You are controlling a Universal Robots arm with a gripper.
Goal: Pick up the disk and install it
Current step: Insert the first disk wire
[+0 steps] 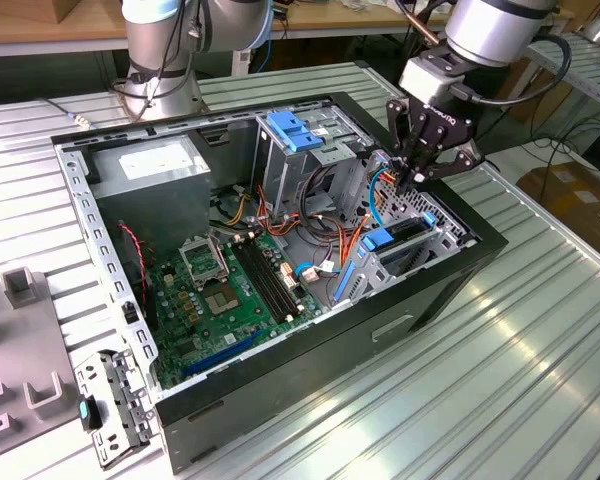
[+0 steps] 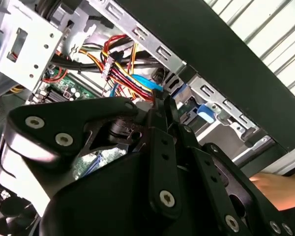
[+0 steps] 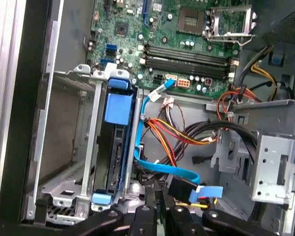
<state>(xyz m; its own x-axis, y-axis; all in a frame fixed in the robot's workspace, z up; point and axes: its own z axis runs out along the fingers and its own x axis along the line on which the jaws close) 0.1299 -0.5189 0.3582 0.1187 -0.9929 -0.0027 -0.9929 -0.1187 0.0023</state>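
On the ribbed metal table (image 1: 540, 340) lies the open computer case (image 1: 435, 285), the biggest thing before me, its green motherboard (image 1: 225, 295) flat across the floor and the grey power-supply box (image 1: 155, 175) at the far corner toward the exterior view's left. Smaller is the metal drive cage (image 1: 315, 140), topped by its light-blue latch piece (image 1: 295, 130).

Smaller again is the disk (image 3: 115, 147): it stands on edge in the drive bay at the case's front corner, toward the exterior view's right, blue rails at both ends, with bay walls on either side. A light-blue flat cable (image 3: 160, 169) curls just beside it, and red, yellow and black wires (image 3: 179, 135) bunch near that.

My pincer (image 1: 420, 172) hangs just above that bay, close over the cable plug. Its fingers (image 2: 162, 147) lie nearly together, holding that plug.
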